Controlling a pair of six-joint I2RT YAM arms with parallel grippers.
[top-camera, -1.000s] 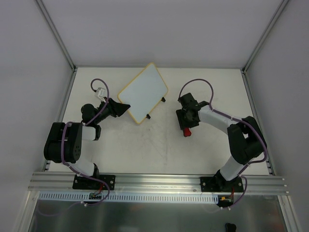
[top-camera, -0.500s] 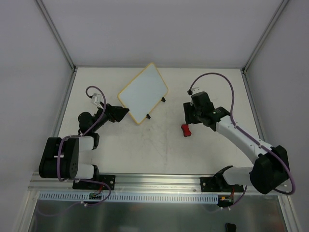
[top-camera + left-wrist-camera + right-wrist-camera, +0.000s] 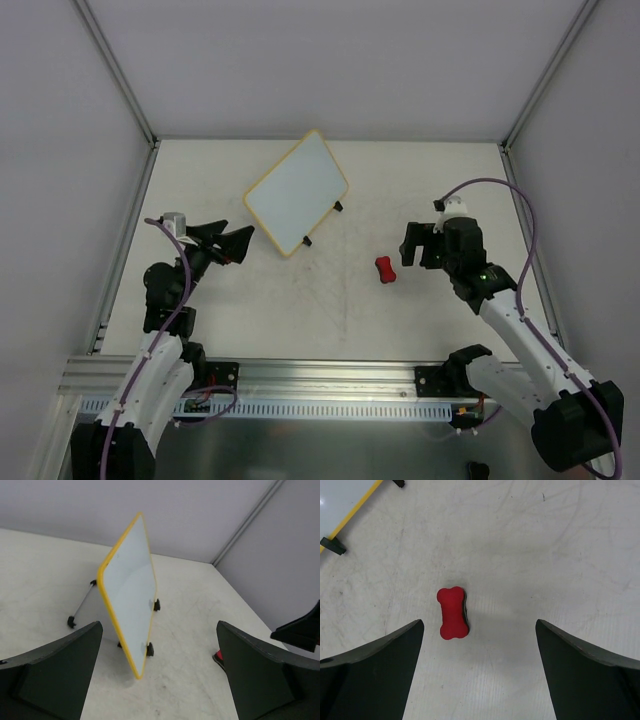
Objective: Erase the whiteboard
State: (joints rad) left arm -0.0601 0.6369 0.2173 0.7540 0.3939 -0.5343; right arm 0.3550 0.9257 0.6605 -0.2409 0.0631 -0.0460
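The whiteboard (image 3: 297,193), white with a yellow frame, stands propped on its black feet at the back middle of the table; its face looks blank. In the left wrist view the whiteboard (image 3: 129,587) rises at a slant ahead. My left gripper (image 3: 232,241) (image 3: 159,630) is open and empty, a short way left of the board's near corner. A red bone-shaped eraser (image 3: 385,270) (image 3: 453,612) lies flat on the table right of the board. My right gripper (image 3: 418,250) (image 3: 479,625) hangs open and empty just right of the eraser, without touching it.
White walls and metal posts (image 3: 118,75) close in the table on three sides. An aluminium rail (image 3: 330,375) runs along the near edge by the arm bases. A thin stand leg (image 3: 80,605) sticks out behind the board. A board corner (image 3: 340,505) shows at the right wrist view's top left.
Both grippers have opened wide. The right one let go of the eraser and drew back to the right. The left arm pulled back from the board's corner toward its base.
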